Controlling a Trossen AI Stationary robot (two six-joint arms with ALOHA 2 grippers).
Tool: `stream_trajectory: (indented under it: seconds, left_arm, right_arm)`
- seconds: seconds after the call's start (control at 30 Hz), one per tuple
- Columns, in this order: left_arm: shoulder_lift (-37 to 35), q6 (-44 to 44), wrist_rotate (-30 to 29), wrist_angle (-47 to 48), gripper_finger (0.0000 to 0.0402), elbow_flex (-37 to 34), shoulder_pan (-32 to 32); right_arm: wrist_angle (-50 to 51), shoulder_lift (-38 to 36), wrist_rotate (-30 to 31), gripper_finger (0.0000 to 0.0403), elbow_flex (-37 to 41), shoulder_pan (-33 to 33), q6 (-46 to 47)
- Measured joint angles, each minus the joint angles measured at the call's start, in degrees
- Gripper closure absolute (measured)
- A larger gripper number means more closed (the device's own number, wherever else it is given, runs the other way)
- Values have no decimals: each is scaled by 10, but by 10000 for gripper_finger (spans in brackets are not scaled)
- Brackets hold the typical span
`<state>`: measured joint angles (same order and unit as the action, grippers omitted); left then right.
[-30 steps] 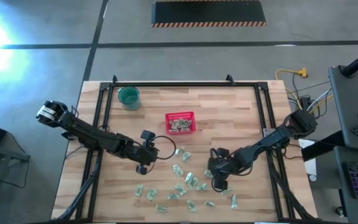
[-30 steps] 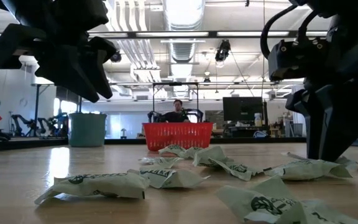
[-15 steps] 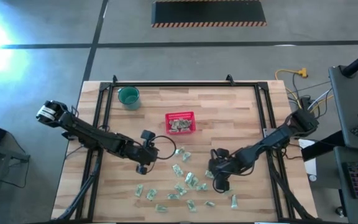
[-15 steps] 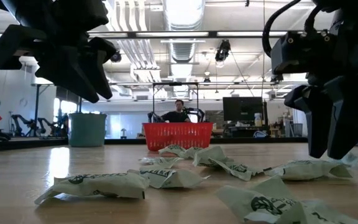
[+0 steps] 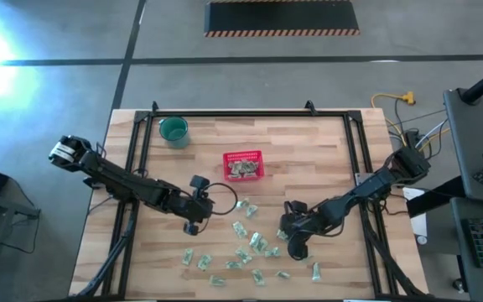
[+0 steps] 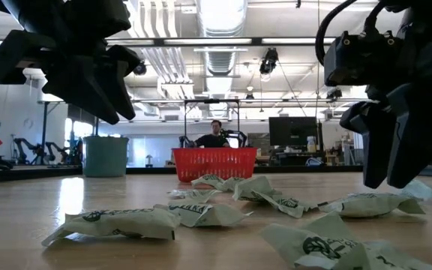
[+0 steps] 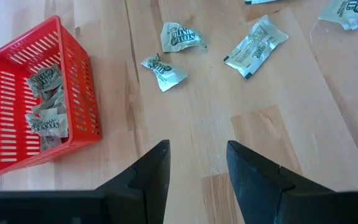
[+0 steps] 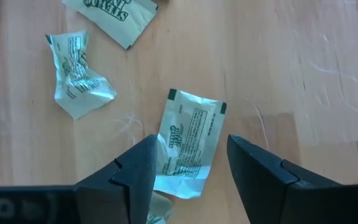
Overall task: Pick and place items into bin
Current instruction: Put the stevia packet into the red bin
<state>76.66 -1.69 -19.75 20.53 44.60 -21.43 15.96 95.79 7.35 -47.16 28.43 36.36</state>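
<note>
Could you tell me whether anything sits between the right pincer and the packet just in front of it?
Nothing visible does. The right pincer is open above the flat packet, whose near end lies between its fingers, with another packet right by that end.

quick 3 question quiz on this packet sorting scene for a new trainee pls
1. True or false: the red basket is empty.
2. Which gripper has a flat packet lying on the table between its open fingers? A) left gripper B) right gripper
3. What round item stands near the table's far left corner?

Key:
1. False, it already holds several packets.
2. B
3. The teal cup.
</note>
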Motion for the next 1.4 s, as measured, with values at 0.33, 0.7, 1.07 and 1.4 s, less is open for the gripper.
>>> stream_trajectory:
  seconds: [0.33,0.7,1.07,1.4]
  left_arm:
    - [0,0,0,0,260,0,0]
    - [0,0,0,0,260,0,0]
    - [0,0,0,0,260,-1,0]
    - [0,0,0,-1,260,-16,0]
  right_arm:
    - [-25,-1,4,220,26,6,40]
    - [-33,0,27,250,36,10,58]
    - [-20,20,59,302,38,12,56]
    - [-12,21,79,377,35,13,3]
